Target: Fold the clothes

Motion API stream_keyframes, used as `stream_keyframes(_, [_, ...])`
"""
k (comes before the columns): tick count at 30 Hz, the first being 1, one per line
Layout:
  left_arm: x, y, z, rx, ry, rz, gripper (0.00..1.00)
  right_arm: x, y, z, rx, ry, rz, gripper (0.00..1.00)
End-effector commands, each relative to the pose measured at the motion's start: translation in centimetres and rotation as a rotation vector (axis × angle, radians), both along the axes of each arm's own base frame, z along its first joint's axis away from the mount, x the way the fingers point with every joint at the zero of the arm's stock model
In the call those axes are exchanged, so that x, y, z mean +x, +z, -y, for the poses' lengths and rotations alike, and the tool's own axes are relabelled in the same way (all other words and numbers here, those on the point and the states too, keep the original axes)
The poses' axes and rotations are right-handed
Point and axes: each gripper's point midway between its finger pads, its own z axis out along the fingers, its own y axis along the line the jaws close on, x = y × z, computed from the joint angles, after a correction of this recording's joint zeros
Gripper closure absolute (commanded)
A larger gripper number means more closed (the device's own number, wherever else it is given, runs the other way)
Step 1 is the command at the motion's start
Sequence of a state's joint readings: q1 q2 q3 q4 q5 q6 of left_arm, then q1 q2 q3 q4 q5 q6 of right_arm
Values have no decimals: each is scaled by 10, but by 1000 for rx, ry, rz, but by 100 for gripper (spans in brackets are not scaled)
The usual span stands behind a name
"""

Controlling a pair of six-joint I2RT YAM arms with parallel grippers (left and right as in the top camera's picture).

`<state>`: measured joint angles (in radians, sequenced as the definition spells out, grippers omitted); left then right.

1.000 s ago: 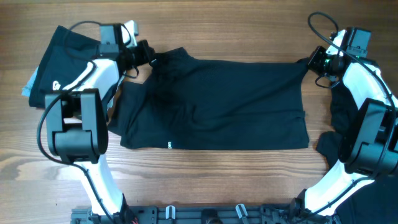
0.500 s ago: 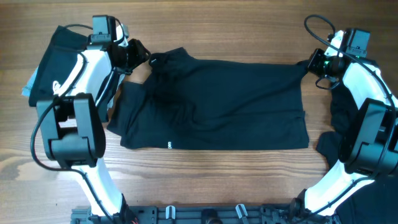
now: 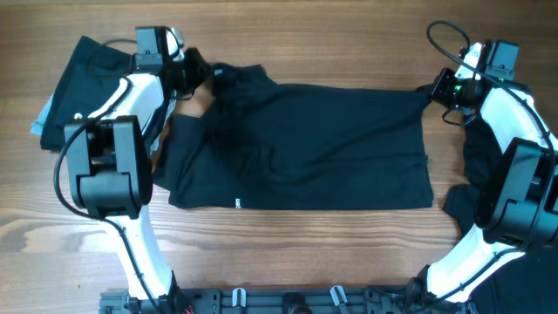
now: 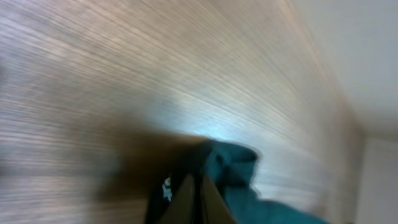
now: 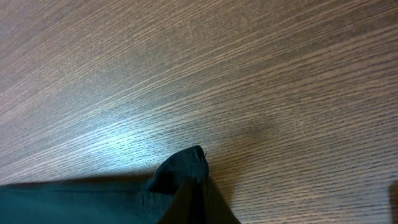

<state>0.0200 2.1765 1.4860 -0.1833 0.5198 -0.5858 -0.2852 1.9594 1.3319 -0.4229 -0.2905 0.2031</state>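
Clothes lie on the wooden tabletop (image 3: pixel 331 253): one black shirt (image 3: pixel 305 144) is spread flat across the middle, a second dark garment (image 3: pixel 74 87) is bunched at the far left, and a third garment (image 3: pixel 478 161) sits under the right arm. At the shirt's far left corner the left hand (image 3: pixel 207 74) is clenched on bunched fabric. At the far right corner the right hand (image 3: pixel 433 90) pinches a peak of cloth, its fingers (image 5: pixel 186 202) pressed together. The left wrist view is blurred
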Motion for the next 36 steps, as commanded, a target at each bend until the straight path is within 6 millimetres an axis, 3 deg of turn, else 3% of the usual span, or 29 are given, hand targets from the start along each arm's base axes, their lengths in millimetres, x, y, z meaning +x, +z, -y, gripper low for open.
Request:
stream_keyframes(1, [14,27,7,-94,6,66,96,2,7,4,-23,10,26,96])
stream_keyframes(5, [32,60,9,-88,-24,199,96,13,14,7,-39,10,79,96])
stream_keyframes(13, [43,118,18,-42,-148,393,96,25,23,11,-59,10,142,96])
stream_keyframes(16, [45,128,21,-46,-171,422,96,27,25,12,-60,5,151,95])
stream_keyframes(18, [47,131,20,-42,-172,442,96,26,24,11,-57,3,146,95])
stream_keyframes(24, [57,166,23,-60,-177,579,96,12,12,23,-89,-65,63,95])
stream_keyframes(29, [45,161,34,-114,-242,533,96,11,15,21,-102,-19,70,95])
stream_keyframes(32, [34,146,38,-140,-268,445,96,14,26,1,-60,120,130,94])
stream_keyframes(36, [19,134,40,-106,-321,395,96,16,45,-12,-32,192,192,92])
